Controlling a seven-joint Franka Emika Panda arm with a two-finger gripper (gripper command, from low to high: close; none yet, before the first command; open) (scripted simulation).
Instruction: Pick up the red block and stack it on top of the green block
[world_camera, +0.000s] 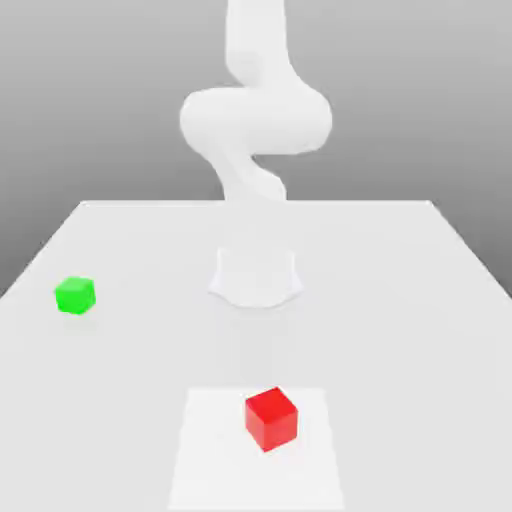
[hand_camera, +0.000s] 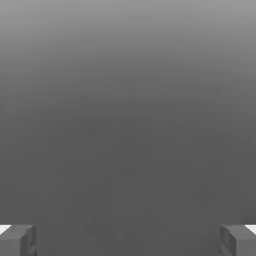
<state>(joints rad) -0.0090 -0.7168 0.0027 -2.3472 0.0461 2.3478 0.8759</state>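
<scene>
**Open gripper, red cube unclaimed near the front edge**

The arm's two-finger gripper (hand_camera: 128, 240) has its 2 grey fingertips (hand_camera: 17, 240) spread wide apart with nothing between them. The small matte bright-red block (world_camera: 271, 418) sits on the white table (world_camera: 400, 330) at the front of the exterior view, well apart from the white arm (world_camera: 255, 120) at the back. The matching bright-green block (world_camera: 75, 295) lies further back, towards the exterior view's left. The next move likely calls for reaching forward over the red cube.

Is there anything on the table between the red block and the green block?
Yes. In the exterior view, part of a flat white square and then bare white table lie between the red block and the green block.
</scene>
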